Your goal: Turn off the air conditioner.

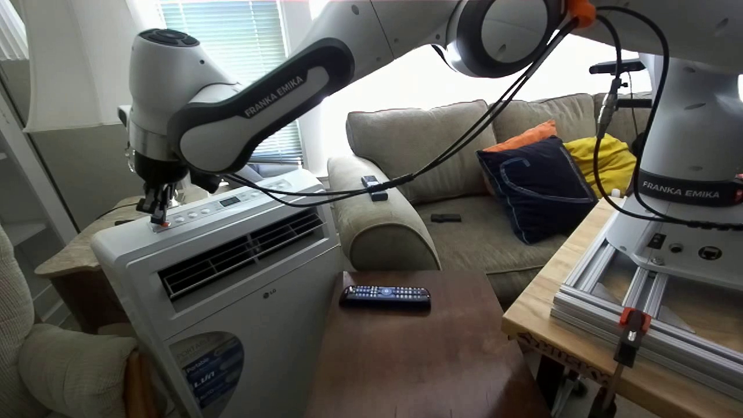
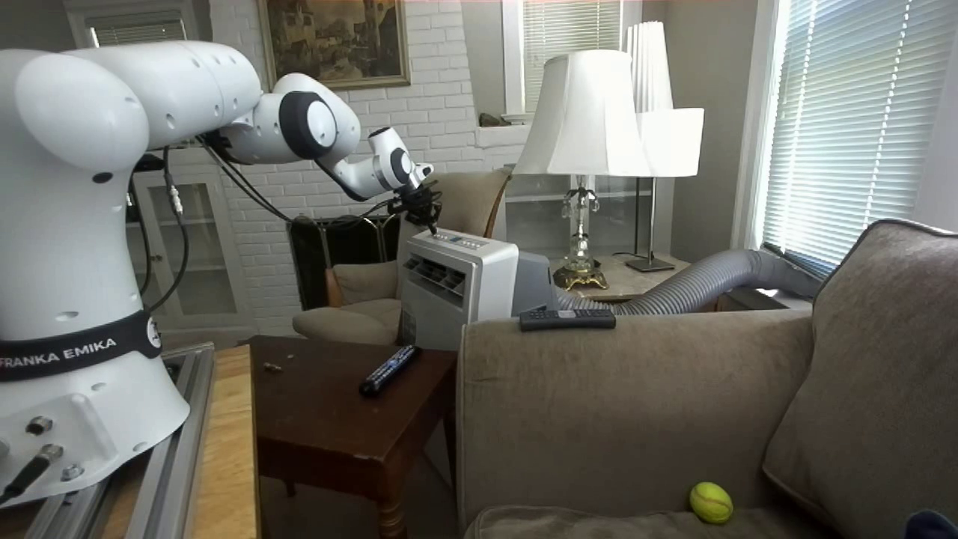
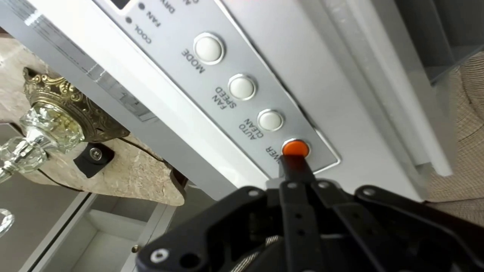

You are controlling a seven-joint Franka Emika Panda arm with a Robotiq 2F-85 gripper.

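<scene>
Air conditioner [image 1: 278, 337] stands upright just beside the desk [image 1: 418, 360], armchair [image 2: 348, 326] near its other end. Arm [image 1: 400, 26] reaches in from its base [image 1: 685, 128], which is across the desk from the air conditioner. Pincer [image 3: 297, 166] points down onto the air conditioner's slanted top, fingers together. Tip is at the orange power button [image 3: 295, 147], end of the row on the control strip [image 3: 225, 68], overlapping one edge of the button and part of its label in the wrist view. Can't tell if the button is pushed in. White buttons [image 3: 242, 87] carry on the row: AUTO CLEAN, FAN SPEED, MODE. Dark display [image 1: 230, 201] sits further along the strip. Louvre vent [image 1: 244, 252] is below the strip, on the air conditioner's front, LG logo [image 1: 270, 294] lower down.

Relative to the air conditioner: dark remote [image 1: 385, 296] near it on the desk; sofa [image 1: 418, 145] beside it, another remote [image 2: 567, 320] on the sofa arm; grey hose [image 2: 688, 283] behind it, running toward the window [image 2: 861, 150]; lamp [image 2: 584, 120] also behind it, on a marble-topped desk [image 2: 625, 283]; tennis ball [image 2: 711, 502] well apart from it, on the sofa seat.
</scene>
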